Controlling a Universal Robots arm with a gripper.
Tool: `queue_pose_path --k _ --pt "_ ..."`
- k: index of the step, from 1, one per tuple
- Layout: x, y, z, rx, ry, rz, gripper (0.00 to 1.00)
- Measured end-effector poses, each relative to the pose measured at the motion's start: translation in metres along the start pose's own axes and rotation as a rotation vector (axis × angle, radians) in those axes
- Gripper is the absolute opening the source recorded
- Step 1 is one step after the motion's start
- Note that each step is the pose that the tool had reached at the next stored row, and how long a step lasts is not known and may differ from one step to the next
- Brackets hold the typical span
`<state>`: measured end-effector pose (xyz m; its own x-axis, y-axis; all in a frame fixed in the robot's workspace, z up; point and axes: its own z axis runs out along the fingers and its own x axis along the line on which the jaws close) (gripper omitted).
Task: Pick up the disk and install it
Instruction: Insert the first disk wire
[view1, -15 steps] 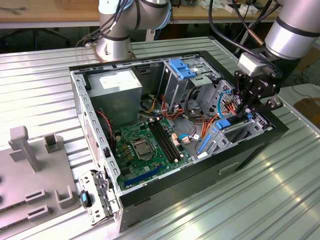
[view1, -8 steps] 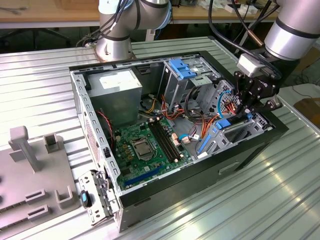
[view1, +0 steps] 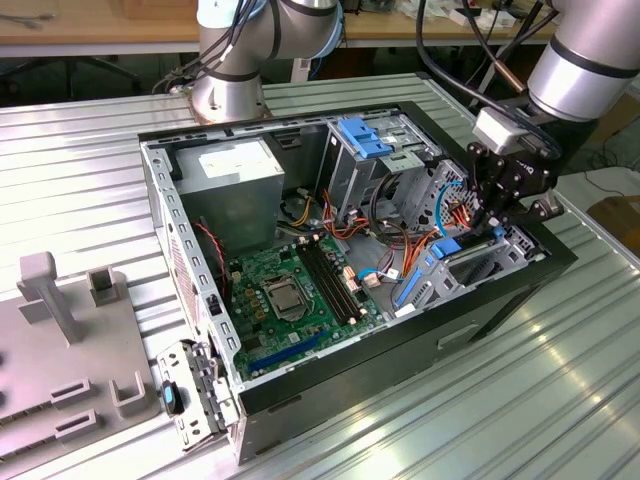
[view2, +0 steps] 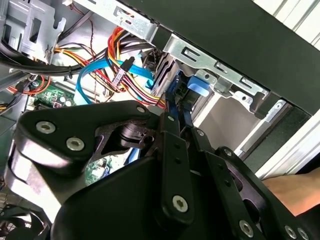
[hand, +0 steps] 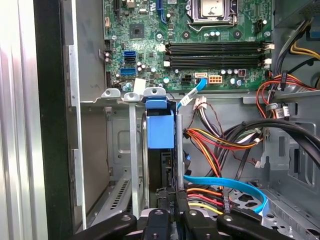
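arm: silver-grey tube links, light blue joint caps, black cables looped alongside. gripper is matte black, angular linkage plates pinned with silver screws, small grey-white box mounted above it. Fingers are slim black bars with bare screw heads.

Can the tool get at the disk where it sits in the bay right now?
Probably yes. In the first wrist view the tool is right at the disk, edge-on in its bay slot; nothing lies between them, though the coloured cables run close beside.
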<state>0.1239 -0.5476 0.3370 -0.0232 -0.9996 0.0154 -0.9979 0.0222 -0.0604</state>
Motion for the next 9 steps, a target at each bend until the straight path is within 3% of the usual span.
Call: queue_pose_path --k 2,9 --pt "-0.0001 0.0 0.0009 0.0 -0.004 0.0 0.17" --pt "-0.0001 0.0002 0.0018 0.0001 -0.0069 0.0 0.18"
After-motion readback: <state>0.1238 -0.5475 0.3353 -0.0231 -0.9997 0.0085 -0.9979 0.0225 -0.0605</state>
